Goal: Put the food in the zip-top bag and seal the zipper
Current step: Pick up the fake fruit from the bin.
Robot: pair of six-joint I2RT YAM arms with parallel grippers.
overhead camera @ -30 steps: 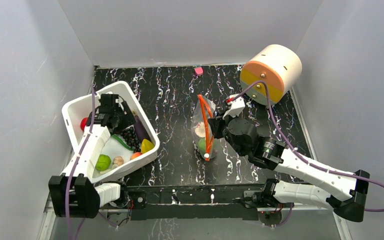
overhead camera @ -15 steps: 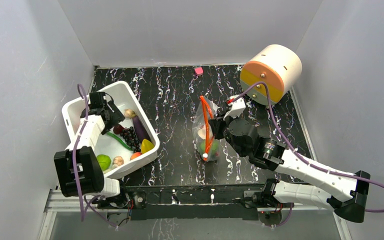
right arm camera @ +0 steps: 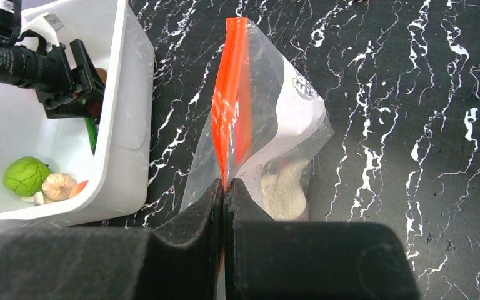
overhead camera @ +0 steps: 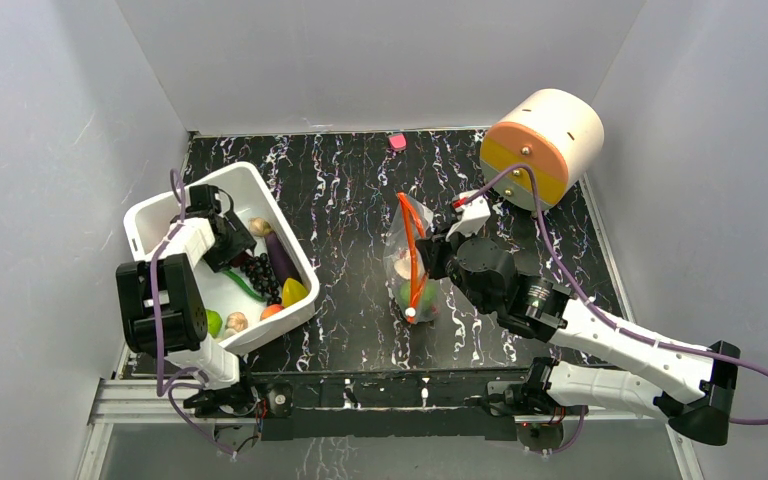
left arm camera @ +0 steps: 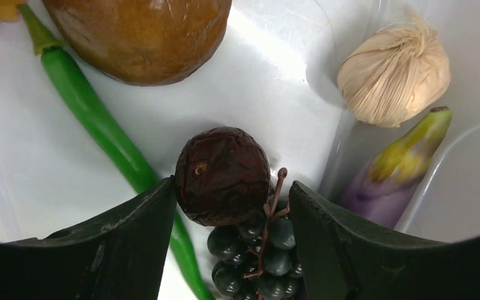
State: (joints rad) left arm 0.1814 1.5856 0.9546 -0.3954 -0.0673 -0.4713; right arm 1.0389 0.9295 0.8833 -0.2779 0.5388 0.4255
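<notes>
Food sits mostly in the white tub (left arm camera: pixel 275 69), and the left gripper (left arm camera: pixel 232 184) is down among it, its jaws standing apart around a dark red-brown wrinkled fruit (left arm camera: pixel 222 172). Its left finger touches the fruit's side. Its right finger stands just clear, with a grape stem in the gap, so nothing is clamped. Nearer the wrist, between the fingers, lie the black grapes (left arm camera: pixel 256 256), touching the fruit. A green chili (left arm camera: pixel 94 119) runs from ahead on the left back under the left finger. Farther ahead on the left is a big brown round piece (left arm camera: pixel 137 31), and ahead on the right a garlic bulb (left arm camera: pixel 394 75). Just outside the right finger lies the purple eggplant (left arm camera: pixel 387 175), its yellow-green tip pointing away from the wrist.

The right gripper (right arm camera: pixel 224 187) is pinched tight on the zipper (right arm camera: pixel 232 94), which runs straight ahead from the fingertips. The zip-top bag (right arm camera: pixel 281 131) spreads ahead and to the right of these fingers on the black marbled table (right arm camera: pixel 412 125). A pale beige piece (right arm camera: pixel 284 187) shows inside it, just right of the fingertips. From above, a green piece (overhead camera: pixel 407 293) shows in the bag beside the zipper's white end piece (overhead camera: pixel 412 312). The tub stands well to this gripper's left. Beyond the gripper to the right is a cream-and-orange drum (overhead camera: pixel 545 140), and a small pink bit (overhead camera: pixel 397 142) lies far ahead at the table's back edge.
</notes>
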